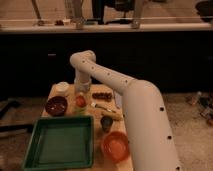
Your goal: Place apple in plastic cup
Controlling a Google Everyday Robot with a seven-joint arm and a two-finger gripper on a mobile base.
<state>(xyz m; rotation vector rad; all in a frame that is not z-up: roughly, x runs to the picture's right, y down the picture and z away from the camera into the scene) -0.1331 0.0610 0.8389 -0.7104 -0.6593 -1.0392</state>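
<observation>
The apple [80, 101] is a small orange-red ball near the middle of the table. It sits at the mouth of the pale yellow-green plastic cup [80, 109], of which only a little shows below it. My gripper [80, 93] hangs straight down from the white arm, right above the apple and against its top. The arm reaches in from the lower right and bends at an elbow over the table's far edge.
A green tray [60, 145] fills the front left. An orange bowl [116, 147] stands front right, a dark red bowl [56, 105] left, a white round container [62, 88] back left. A grey metal cup [106, 123], a yellowish packet [111, 114] and a brown snack [102, 95] lie right of the apple.
</observation>
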